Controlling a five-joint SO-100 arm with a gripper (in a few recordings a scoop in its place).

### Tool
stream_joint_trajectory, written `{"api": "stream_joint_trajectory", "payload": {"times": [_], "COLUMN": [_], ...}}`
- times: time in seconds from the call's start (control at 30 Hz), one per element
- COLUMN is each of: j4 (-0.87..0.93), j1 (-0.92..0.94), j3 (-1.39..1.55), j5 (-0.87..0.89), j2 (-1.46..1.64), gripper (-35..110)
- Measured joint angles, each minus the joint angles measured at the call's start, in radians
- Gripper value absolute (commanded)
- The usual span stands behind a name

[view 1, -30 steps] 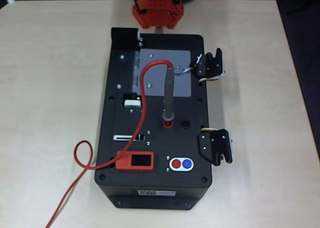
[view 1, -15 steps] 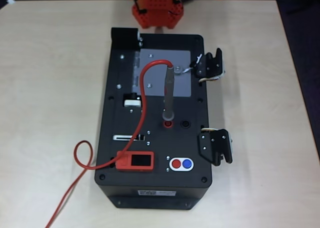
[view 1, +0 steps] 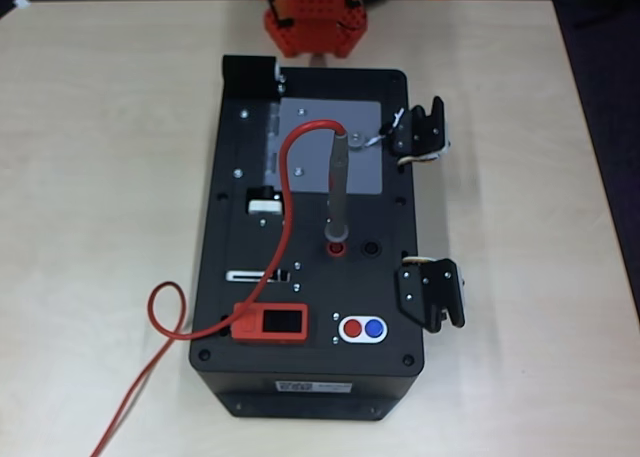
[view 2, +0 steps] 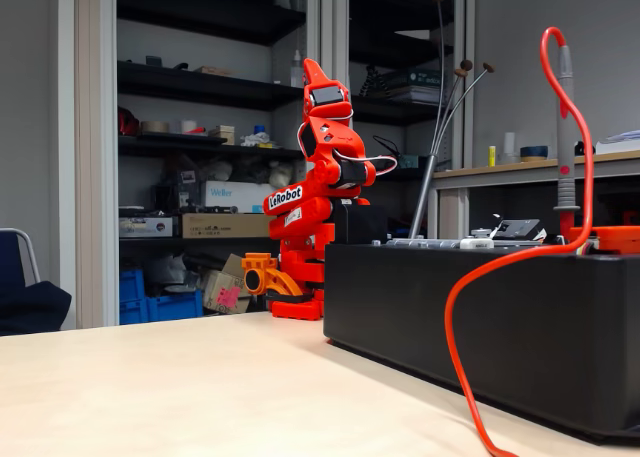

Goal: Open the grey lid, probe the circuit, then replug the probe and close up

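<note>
In the overhead view a black box (view 1: 310, 247) sat mid-table (view 1: 100, 177), with two black latches (view 1: 418, 132) open off its right side. The grey lid (view 1: 365, 117) lay flat and closed at the box's far end. One probe (view 1: 338, 187) stood upright in a red socket (view 1: 336, 247), partly over the lid, its red cable (view 1: 165, 322) looping off the left. The orange arm (view 2: 315, 177) stood folded beyond the far end; whether its gripper was open I could not tell.
</note>
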Motion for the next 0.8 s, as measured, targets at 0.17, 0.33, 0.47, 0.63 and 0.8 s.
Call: {"api": "stream_joint_trajectory", "payload": {"times": [0.17, 0.33, 0.47, 0.63, 0.8], "j4": [0.167, 0.391, 0.571, 0.841, 1.106], "j1": [0.000, 0.015, 0.020, 0.020, 0.015], "j3": [0.000, 0.000, -0.002, -0.040, -0.144], "j5": [0.000, -0.031, -0.087, -0.103, -0.147], "j2": [0.000, 0.000, 0.000, 0.000, 0.000], "gripper": [0, 0, 0, 0, 0]}}
